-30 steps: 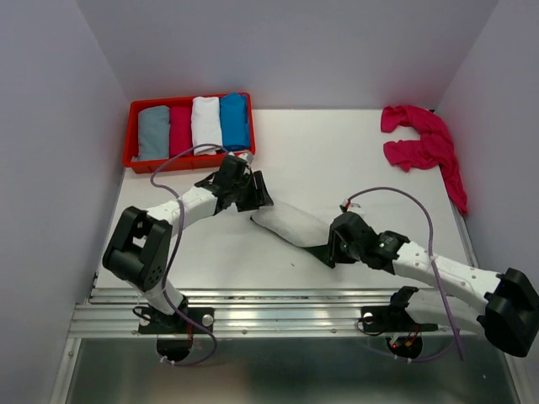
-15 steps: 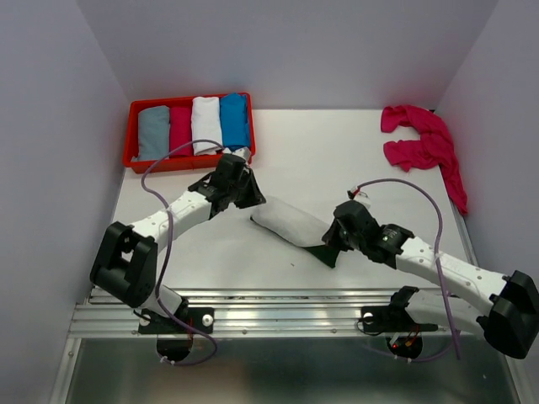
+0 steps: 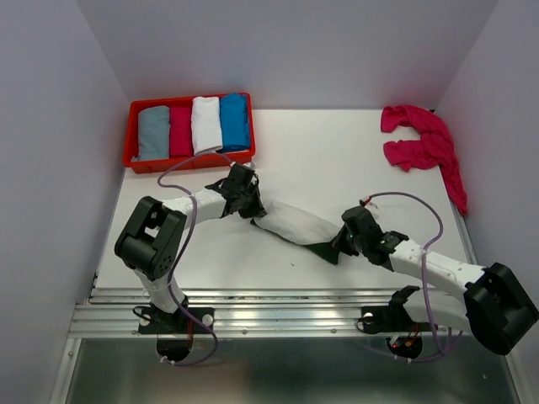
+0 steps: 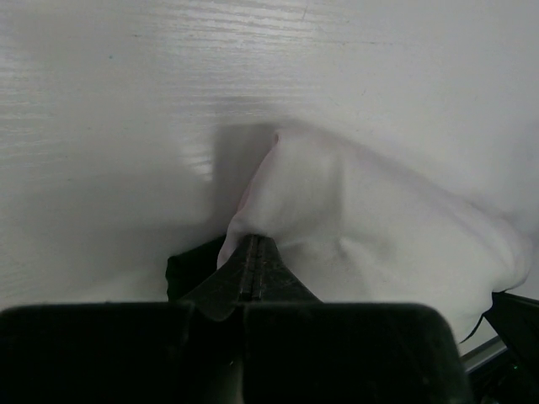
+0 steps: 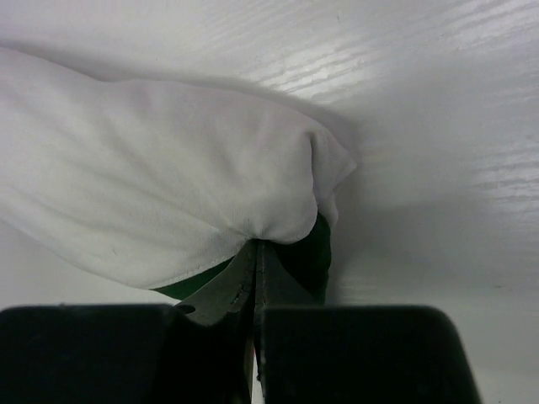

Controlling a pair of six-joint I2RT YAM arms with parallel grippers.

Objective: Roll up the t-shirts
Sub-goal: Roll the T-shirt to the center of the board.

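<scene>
A white t-shirt [image 3: 295,225] with dark green sleeves lies as a long roll, slanting across the middle of the table. My left gripper [image 3: 251,210] is shut on the roll's upper left end; in the left wrist view the closed tips [image 4: 255,246] pinch white cloth [image 4: 379,227] beside a dark sleeve [image 4: 189,263]. My right gripper [image 3: 338,244] is shut on the lower right end, its tips [image 5: 256,249] nipping the white cloth [image 5: 152,185] where the green sleeve [image 5: 307,252] pokes out. A magenta-pink t-shirt lies crumpled at the back right.
A red tray [image 3: 185,162] at the back left holds several rolled shirts: grey, pink, white and blue. White walls close in the table on the left, back and right. A metal rail [image 3: 278,311] runs along the near edge.
Both grippers have closed onto the ends of the white roll. The left gripper came down to its upper end; the right one shifted slightly toward the lower end.
</scene>
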